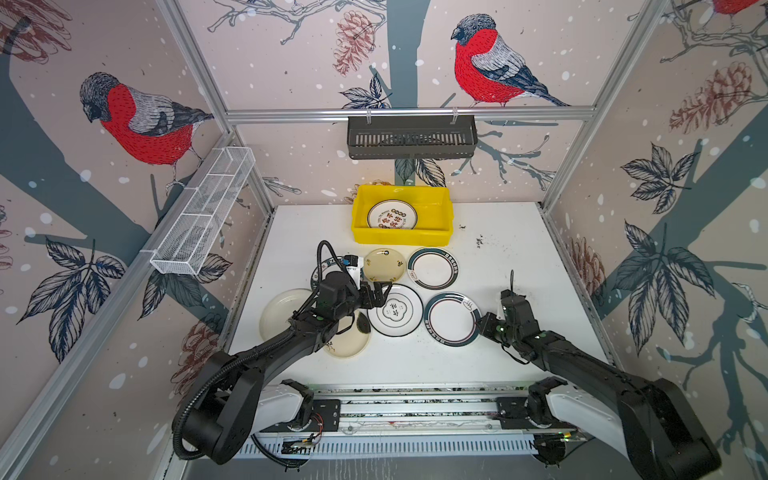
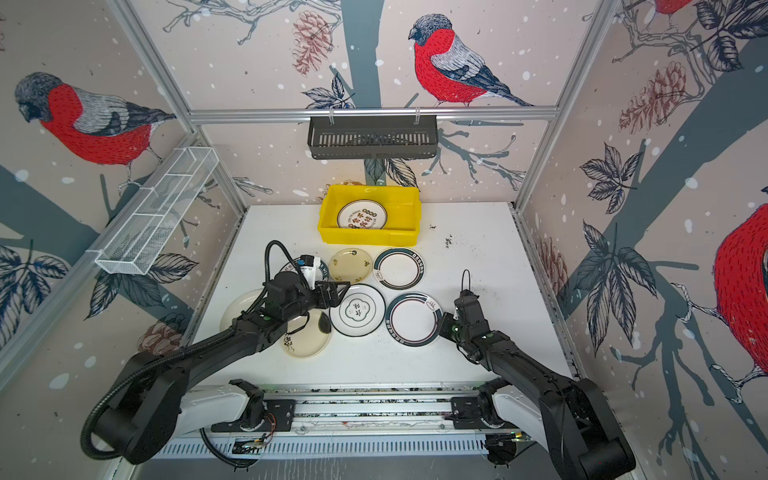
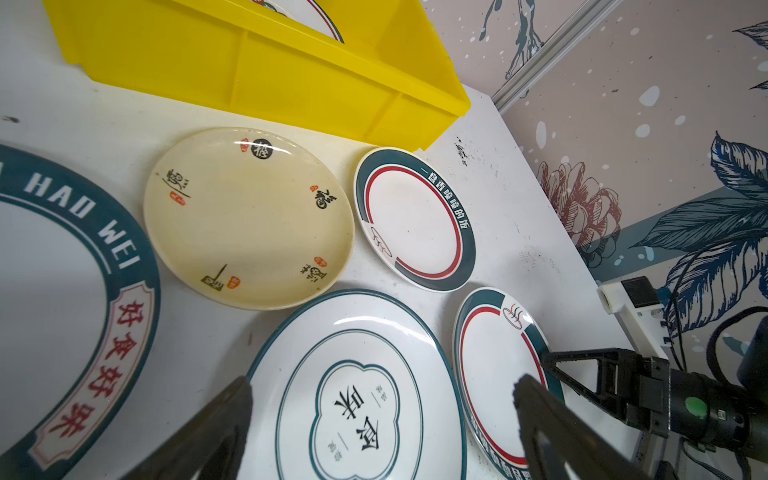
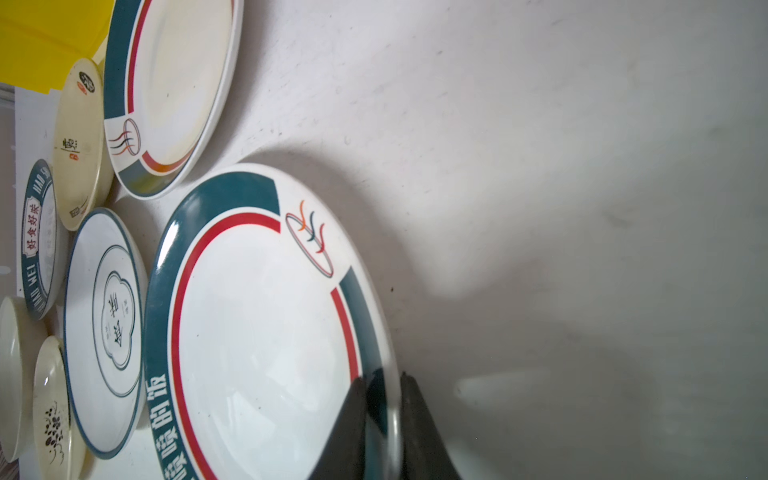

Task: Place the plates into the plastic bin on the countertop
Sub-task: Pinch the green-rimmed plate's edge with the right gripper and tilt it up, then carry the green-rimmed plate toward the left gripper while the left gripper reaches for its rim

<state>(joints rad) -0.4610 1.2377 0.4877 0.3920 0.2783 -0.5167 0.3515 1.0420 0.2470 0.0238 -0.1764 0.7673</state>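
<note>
Backdrop: matte wallpaper (image 1: 141,120) printed with red-breasted birds, pine cones and leaves; ribbed aluminium rails (image 1: 291,114) frame it
Surface: countertop (image 1: 532,266), flat, white and square, flecked with small black specks
Right hand: right gripper (image 4: 385,380), two dark tapered fingers pressed together on the glossy lip of the red-ringed plate (image 4: 257,332); one finger lies on the lip, the other outside it; whether the plate is off the board cannot be told
Held plate: round, shallow, smooth white, with a broad teal band and a thin red line
Left hand: left gripper (image 3: 382,382), dark fingers spread wide with nothing between them, above the clover plate (image 3: 353,399); that plate is white with fine teal lines and a lobed medallion
Beyond the left fingertips: yellowish plate (image 3: 249,220), opaque, with black and red marks; beside it a second red-ringed plate (image 3: 415,220)
Bin: plastic bin (image 1: 399,237), bright yellow, rectangular, moulded with a lipped rim; it stands past those two plates, well apart from both grippers; one lettered plate (image 1: 392,214) lies flat inside
Behind the left gripper: HAO WEI plate (image 3: 62,291) with a wide teal border; plain cream plate (image 1: 276,316) and blotted yellowish plate (image 1: 349,345), partly under the arm
Wall fittings: dark slotted basket (image 1: 411,137) above the bin; white wire mesh tray (image 1: 203,212) on the left gripper's side
</note>
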